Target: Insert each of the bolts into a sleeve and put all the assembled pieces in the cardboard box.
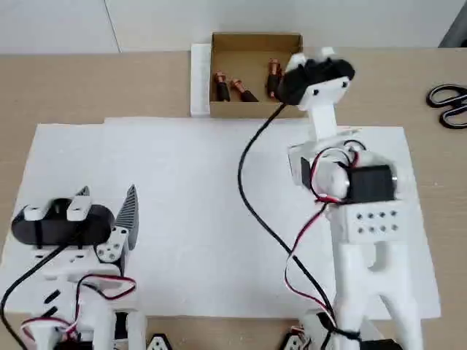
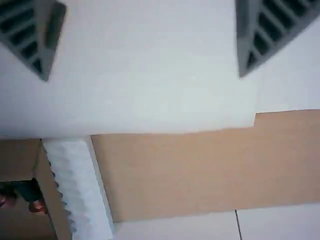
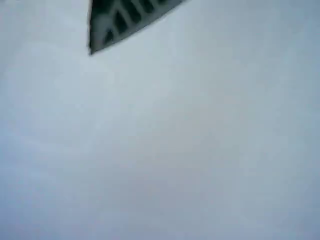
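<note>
At least four assembled pieces (image 1: 239,89) lie inside the cardboard box (image 1: 219,44) at the far centre of the table (image 1: 73,87): two toward its left side, the others toward its right. A white foam strip (image 1: 200,80) touches the box's left wall.

The right gripper (image 1: 292,87) hangs at the box's right near corner. Its own camera view is poor, and I cannot tell whether it is open or holds anything.

The left gripper (image 1: 107,200) sits over the near left of the white sheet (image 1: 204,204), jaws spread wide, nothing between them. Scissors (image 1: 449,102) lie at the far right table edge.
</note>
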